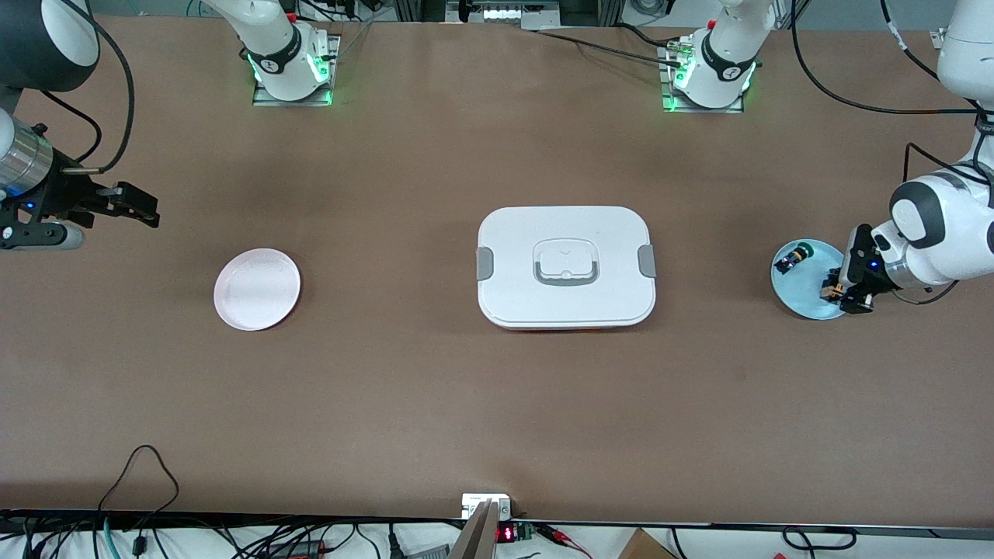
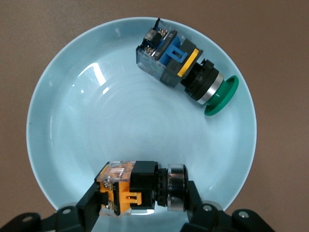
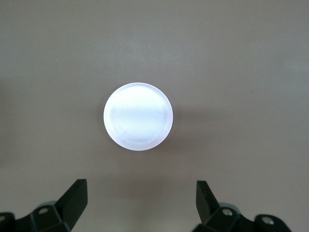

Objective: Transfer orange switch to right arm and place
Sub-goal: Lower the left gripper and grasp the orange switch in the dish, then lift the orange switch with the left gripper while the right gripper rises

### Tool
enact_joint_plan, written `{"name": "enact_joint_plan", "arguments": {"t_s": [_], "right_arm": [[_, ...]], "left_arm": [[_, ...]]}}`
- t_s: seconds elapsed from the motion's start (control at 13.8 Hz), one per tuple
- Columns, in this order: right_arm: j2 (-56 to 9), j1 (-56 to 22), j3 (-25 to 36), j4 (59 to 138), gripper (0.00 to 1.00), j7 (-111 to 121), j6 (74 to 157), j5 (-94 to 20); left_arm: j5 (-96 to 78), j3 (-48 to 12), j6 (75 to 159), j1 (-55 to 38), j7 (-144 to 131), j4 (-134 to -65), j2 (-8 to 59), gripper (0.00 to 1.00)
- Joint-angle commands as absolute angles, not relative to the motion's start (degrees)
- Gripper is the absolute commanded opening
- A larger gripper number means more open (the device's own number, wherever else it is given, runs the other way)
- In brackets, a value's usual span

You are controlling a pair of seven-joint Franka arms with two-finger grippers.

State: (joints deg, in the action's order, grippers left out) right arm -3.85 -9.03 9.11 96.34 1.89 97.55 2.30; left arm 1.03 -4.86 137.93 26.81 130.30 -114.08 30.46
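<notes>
Brown tabletop runs wide and mostly bare; at the left arm's end the orange switch lies on its side in the blue plate, close to the rim, with the left gripper clamped on it, a finger at each end. The left wrist view shows that grip and the blue-bodied switch well apart on the same plate; the right gripper hangs spread wide over the table near the white plate; a lidded white box sits between the plates.
</notes>
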Motion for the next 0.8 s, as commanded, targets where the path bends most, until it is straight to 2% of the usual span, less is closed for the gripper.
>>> {"name": "enact_joint_plan", "arguments": {"t_s": [0.0,0.15,0.29,0.51,0.73], "right_arm": [[-3.4,-9.6,9.5,96.1,1.00,2.7,96.6,-0.3],[-3.6,-9.4,9.5,96.3,1.00,2.8,96.4,-4.2],[-4.5,-9.5,9.5,96.3,1.00,3.1,96.5,-8.2],[-6.3,-11.8,8.5,96.6,1.00,6.1,94.5,-14.0],[-7.4,-12.4,8.5,96.4,1.00,6.5,93.3,-26.9]], "left_arm": [[-0.6,-5.7,138.4,27.5,132.3,-114.3,30.2,0.12],[-4.6,-6.0,137.0,27.5,131.8,-114.0,29.1,0.00],[-11.5,-6.8,133.4,27.2,131.8,-113.6,27.7,0.00],[-27.5,-10.1,123.2,27.0,132.2,-113.2,25.8,0.00],[-44.2,-13.3,115.7,25.8,132.3,-111.5,25.4,0.00]]}}
